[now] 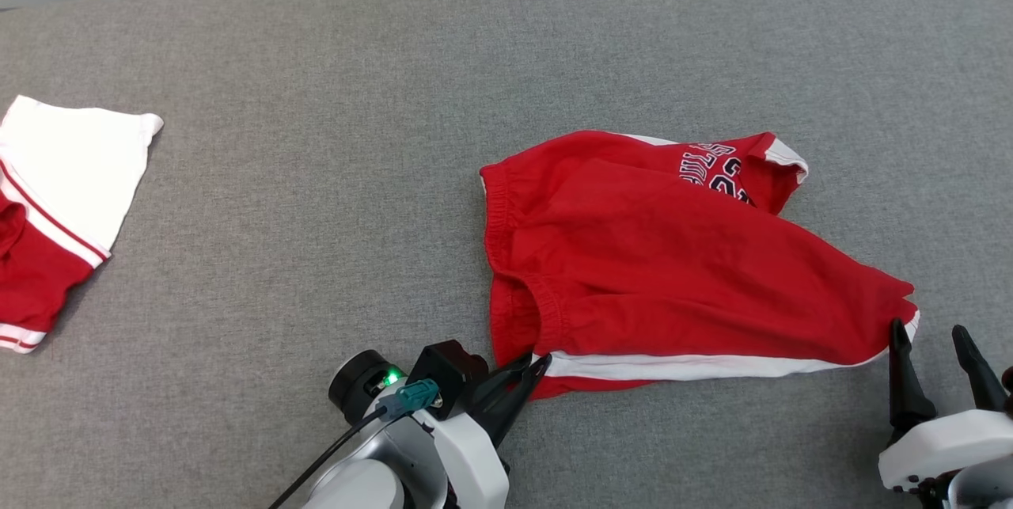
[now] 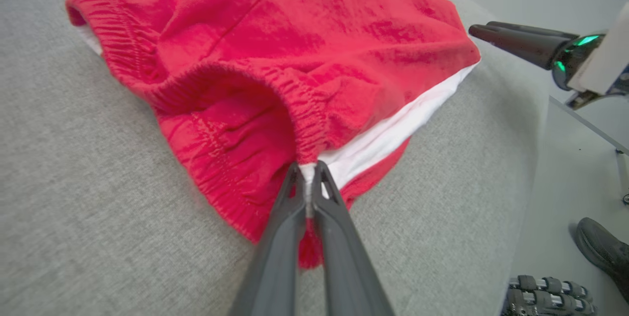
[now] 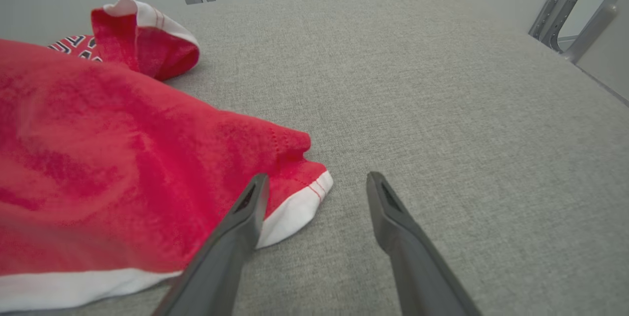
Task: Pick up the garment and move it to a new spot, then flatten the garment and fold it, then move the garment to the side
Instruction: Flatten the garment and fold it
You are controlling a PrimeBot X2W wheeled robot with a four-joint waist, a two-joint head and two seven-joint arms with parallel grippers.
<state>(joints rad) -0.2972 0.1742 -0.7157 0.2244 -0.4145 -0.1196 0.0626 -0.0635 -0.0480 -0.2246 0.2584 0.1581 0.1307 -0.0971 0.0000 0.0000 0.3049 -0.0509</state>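
Red shorts [image 1: 673,256] lie crumpled on the grey counter [image 1: 316,58]. Your left jaws are pinched tight on the shorts' waistband corner [image 2: 314,151], beside the white stripe [image 2: 393,129], likely anchoring that end. Your right jaws stand wide at the shorts' hem corner [image 3: 300,203], gripping nothing yet, probably lined up so you can stretch it flat.

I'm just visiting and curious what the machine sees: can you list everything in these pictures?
Red shorts: one, red with white trim, crumpled on the table's right half.
Second garment: one, red and white, table's left edge.
Table: one, grey fabric top.
Shoe: one, dark, on the floor beside the table.
Left gripper: one, dark fingers, shut on the shorts' waistband corner.
Right gripper: one, dark fingers, open at the shorts' hem corner.
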